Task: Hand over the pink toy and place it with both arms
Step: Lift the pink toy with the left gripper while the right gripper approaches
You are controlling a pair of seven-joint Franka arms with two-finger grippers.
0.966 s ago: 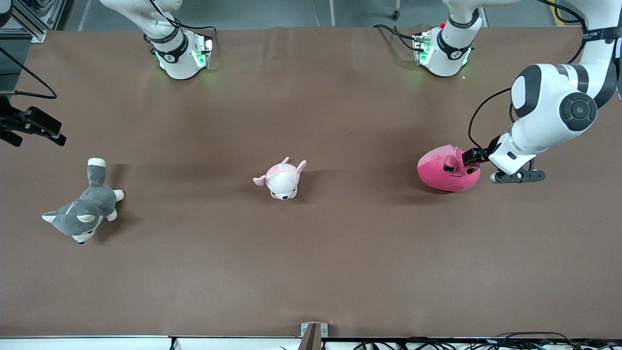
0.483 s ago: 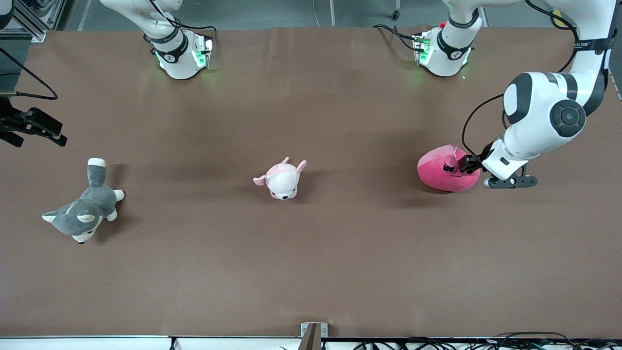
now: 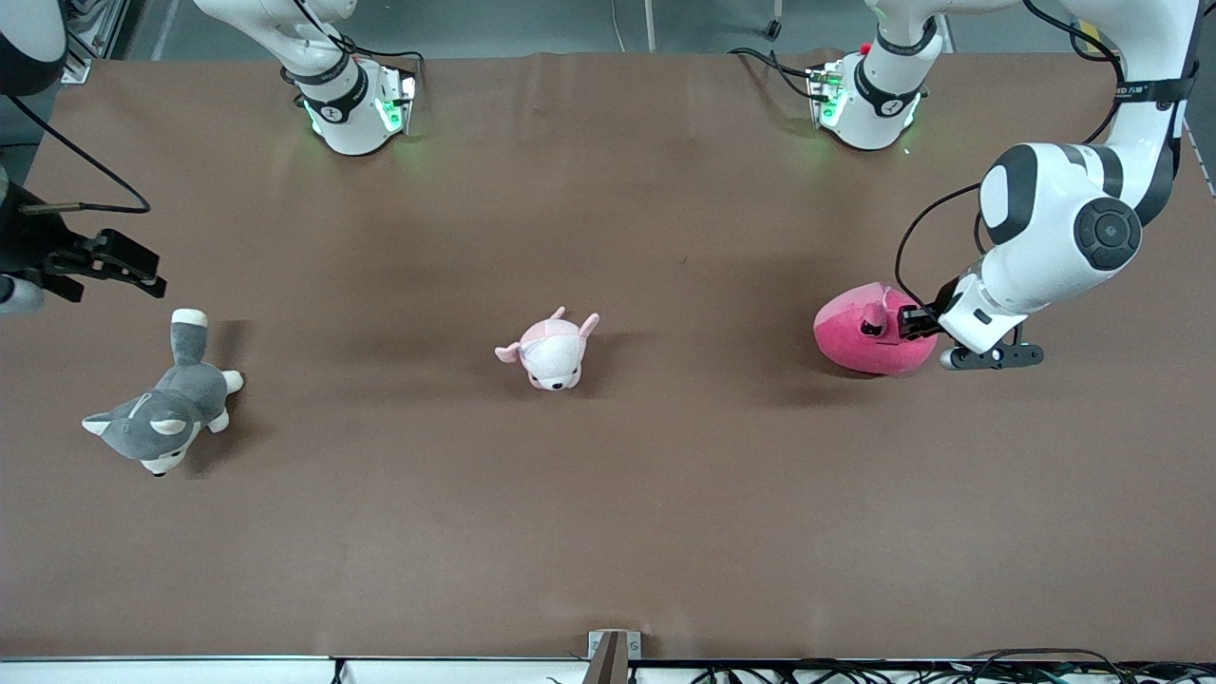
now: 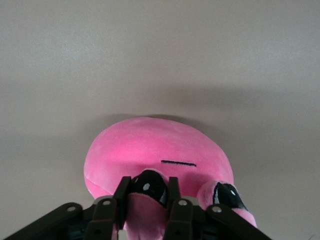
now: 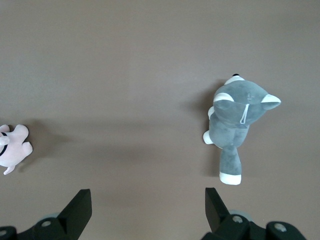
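The pink toy (image 3: 860,332), a hot-pink rounded blob plush with dark eyes, lies on the brown table near the left arm's end. My left gripper (image 3: 904,321) is down at the toy and shut on a stubby bump by one eye. In the left wrist view the toy (image 4: 150,150) fills the middle and my left gripper (image 4: 148,195) pinches the bump between both fingers. My right gripper (image 3: 104,261) hangs open and empty over the right arm's end of the table, above the husky plush; its wrist view shows the open gripper (image 5: 147,205) with the husky ahead of it.
A pale pink-and-white puppy plush (image 3: 553,350) lies mid-table, also at the edge of the right wrist view (image 5: 12,148). A grey-and-white husky plush (image 3: 161,404) lies near the right arm's end, seen in the right wrist view (image 5: 235,125). A metal bracket (image 3: 613,654) sits at the table's near edge.
My left gripper has moved in onto the pink toy and closed on its bump. My right gripper has shifted a little toward mid-table.
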